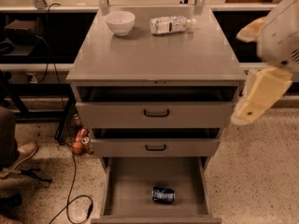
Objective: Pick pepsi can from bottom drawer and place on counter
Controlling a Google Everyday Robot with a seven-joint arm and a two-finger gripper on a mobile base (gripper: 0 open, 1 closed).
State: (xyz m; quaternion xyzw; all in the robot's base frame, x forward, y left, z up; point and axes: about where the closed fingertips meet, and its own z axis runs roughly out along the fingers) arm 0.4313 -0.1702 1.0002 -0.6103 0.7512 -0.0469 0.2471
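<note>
The pepsi can (163, 195) lies on its side in the open bottom drawer (121, 190), near the drawer's front and a little right of centre. The counter (154, 55) is the grey cabinet top above it. My gripper (256, 101) hangs at the right of the frame, just off the cabinet's right side at the height of the top drawer. It is well above and to the right of the can and holds nothing that I can see.
A white bowl (120, 22) and a clear water bottle (170, 24) lying on its side sit at the back of the counter. The two upper drawers (155, 112) are pulled out slightly. Cables and a person's shoe (21, 155) are on the floor at the left.
</note>
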